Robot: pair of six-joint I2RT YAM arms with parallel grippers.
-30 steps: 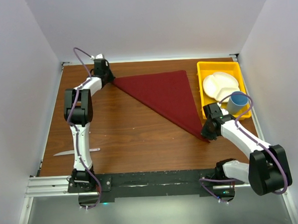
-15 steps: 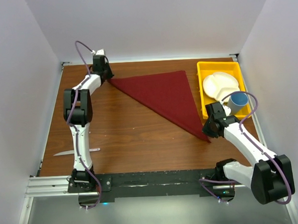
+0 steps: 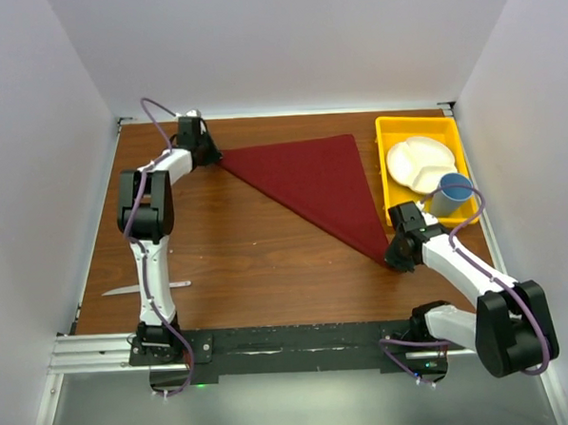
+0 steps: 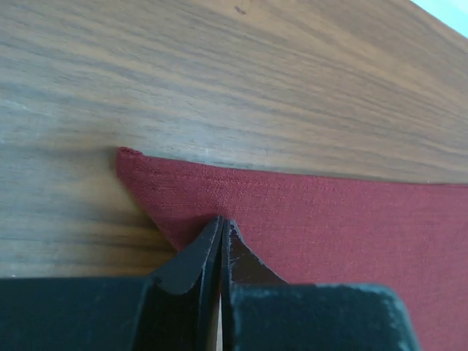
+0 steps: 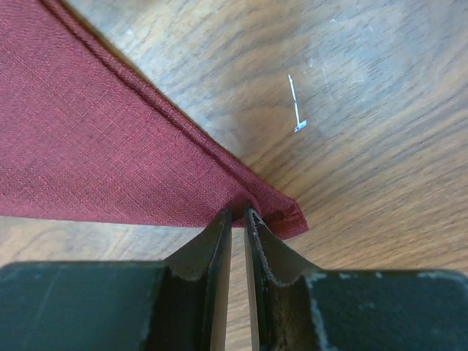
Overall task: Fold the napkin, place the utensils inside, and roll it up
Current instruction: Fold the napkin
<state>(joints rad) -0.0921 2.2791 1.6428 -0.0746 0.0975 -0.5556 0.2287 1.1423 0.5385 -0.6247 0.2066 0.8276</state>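
The maroon napkin [image 3: 321, 182] lies flat on the wooden table, folded into a triangle. My left gripper [image 3: 214, 157] sits at its far left corner. In the left wrist view that gripper [image 4: 221, 219] has its jaws pressed together on the napkin [image 4: 329, 219] just inside the corner. My right gripper [image 3: 392, 256] is at the near right point of the triangle. In the right wrist view its jaws [image 5: 238, 210] pinch the bunched tip of the napkin [image 5: 95, 146]. One silvery utensil [image 3: 121, 290] lies near the front left, partly hidden behind the left arm.
A yellow tray [image 3: 386, 131] stands at the back right and holds a white divided plate [image 3: 419, 160]. A blue cup [image 3: 450, 194] stands by the right arm. White walls close in the table on three sides.
The left gripper drew the napkin's far corner slightly left, then came back to the right. The right arm shifted a little at the near tip, and the cloth lies taut between them.
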